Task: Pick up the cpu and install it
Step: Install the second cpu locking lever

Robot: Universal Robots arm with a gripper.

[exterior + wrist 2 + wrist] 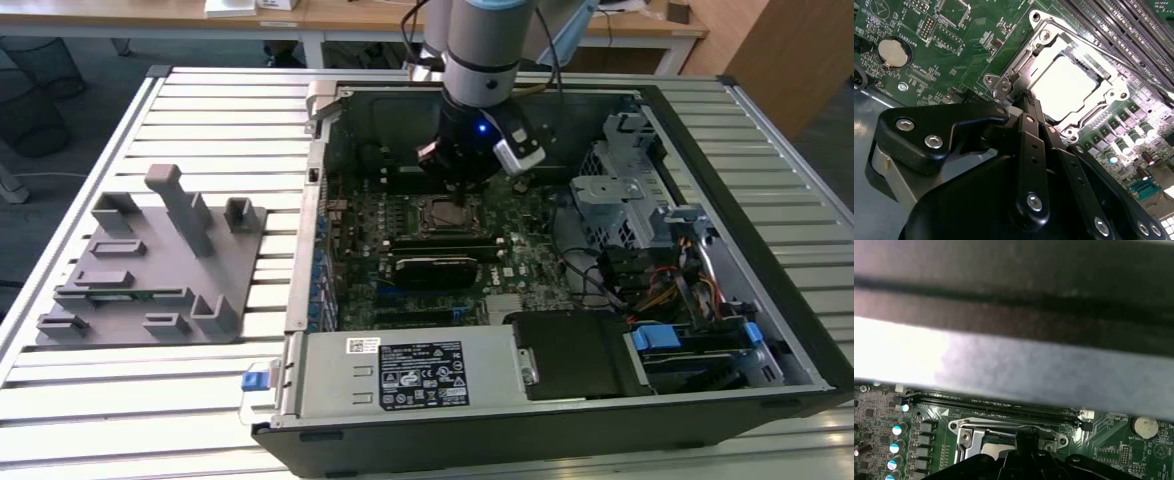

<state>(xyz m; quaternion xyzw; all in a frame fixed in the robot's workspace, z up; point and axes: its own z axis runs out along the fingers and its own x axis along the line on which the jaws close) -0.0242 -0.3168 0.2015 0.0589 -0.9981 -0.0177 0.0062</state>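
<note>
Gripper (1026, 97) is hovering, fingers drawn together and empty, touching the socket frame (1041, 37) edge, while the cpu (1066, 82) is sitting inside it, right of centre in the second wrist view. Chip is gleaming silver-white, flat and square; likely light, rigid, slippery and fragile, best gripped by opposite edges.

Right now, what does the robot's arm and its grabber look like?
The arm is a round silver-grey tube with a small blue light near the wrist. The gripper is black, made of flat jointed links held together with shiny silver screws. A dark cable runs down beside the arm.
</note>
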